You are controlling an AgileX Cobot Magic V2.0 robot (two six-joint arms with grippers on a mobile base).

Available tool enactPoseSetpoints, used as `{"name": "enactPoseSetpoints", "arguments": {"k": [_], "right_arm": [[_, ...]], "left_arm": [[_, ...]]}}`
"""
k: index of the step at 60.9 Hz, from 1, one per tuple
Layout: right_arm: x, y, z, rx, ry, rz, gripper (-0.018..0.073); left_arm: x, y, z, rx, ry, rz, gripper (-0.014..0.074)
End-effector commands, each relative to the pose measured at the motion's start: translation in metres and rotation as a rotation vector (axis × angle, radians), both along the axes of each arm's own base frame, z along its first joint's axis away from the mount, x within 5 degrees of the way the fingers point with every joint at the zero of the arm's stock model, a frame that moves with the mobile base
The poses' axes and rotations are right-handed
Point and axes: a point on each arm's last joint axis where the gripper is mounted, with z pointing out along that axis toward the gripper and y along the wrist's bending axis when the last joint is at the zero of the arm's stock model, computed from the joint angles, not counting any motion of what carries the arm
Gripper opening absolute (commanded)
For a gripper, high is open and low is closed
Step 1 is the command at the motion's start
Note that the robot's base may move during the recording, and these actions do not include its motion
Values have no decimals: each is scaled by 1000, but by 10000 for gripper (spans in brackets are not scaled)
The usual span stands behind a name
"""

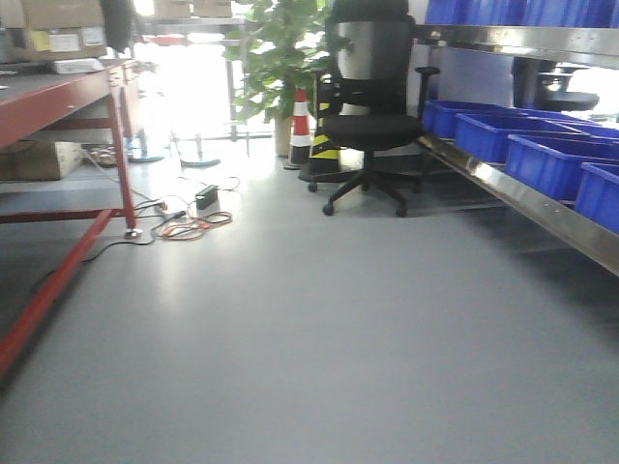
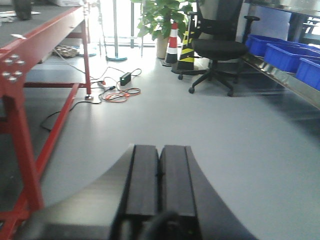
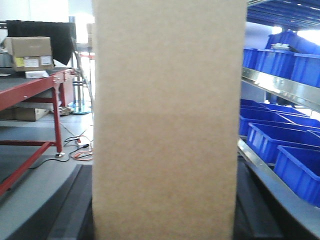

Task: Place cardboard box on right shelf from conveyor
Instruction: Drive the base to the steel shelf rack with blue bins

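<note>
- Your right claw (image 3: 162,212) was clamped on the cardboard box (image 3: 165,115), with its dark fingers (image 3: 245,215) showing on either side of the carton's lower part.
- The box stood upright close in front of the right wrist camera and filled the middle of that view.
- The right shelf (image 3: 280,86) lay to the box's right, its shiny steel lip running past rows of blue bins (image 3: 295,172). The box was not yet on it.
- Your left claw (image 2: 160,182) was closed on nothing, its two black fingers pressed together above the grey floor (image 2: 150,115).
- Ahead in the front view you had a black office chair (image 1: 372,106), a traffic cone (image 1: 301,126) and a potted plant (image 1: 276,58).
- A red-framed rack (image 1: 68,97) stood on the left, with loose cables (image 1: 189,227) on the floor near its foot.
</note>
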Motion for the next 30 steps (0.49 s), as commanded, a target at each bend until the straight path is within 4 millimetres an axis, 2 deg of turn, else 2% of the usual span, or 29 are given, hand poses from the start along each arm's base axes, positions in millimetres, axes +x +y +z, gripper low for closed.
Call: {"name": "enactPoseSetpoints", "arguments": {"k": [1, 30], "right_arm": [[-4, -1, 17, -1, -120, -16, 49], [-4, -1, 17, -1, -120, -16, 49]], "left_arm": [[0, 0, 6, -14, -82, 3, -116], [0, 0, 6, -14, -82, 3, -116]]}}
